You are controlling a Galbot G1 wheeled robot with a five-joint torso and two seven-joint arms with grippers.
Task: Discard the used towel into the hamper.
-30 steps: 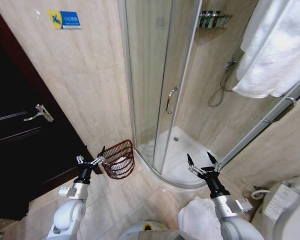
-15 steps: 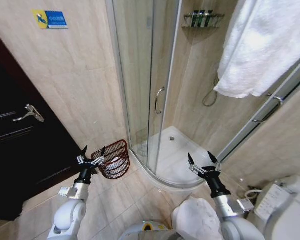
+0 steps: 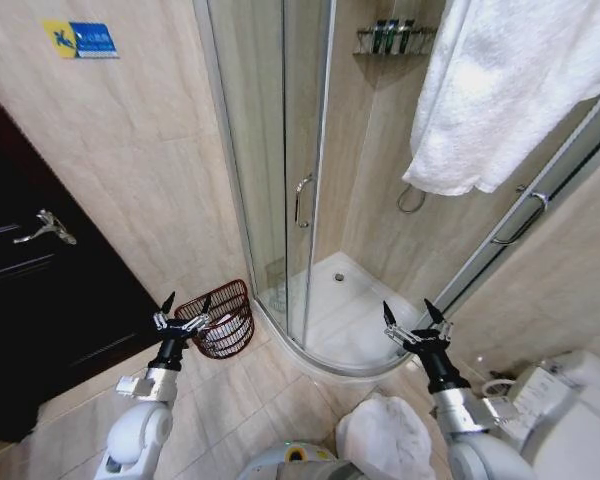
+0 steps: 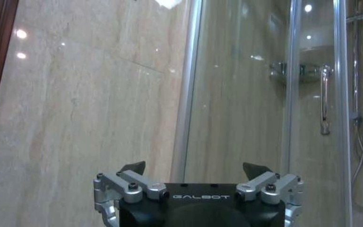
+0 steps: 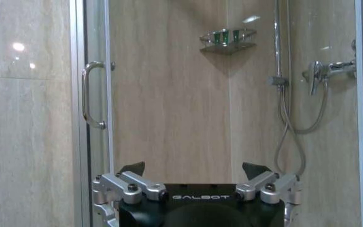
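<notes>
We are holding both arms out front with nothing in them: the left end effector (image 3: pixel 185 311) is hovering spread wide just before the hamper (image 3: pixel 220 318) on the floor beside the shower, the right end effector (image 3: pixel 414 320) gaping too. A white towel (image 3: pixel 385 440) is lying crumpled on the floor near our base, so we judge picking up and dropping both remain.
</notes>
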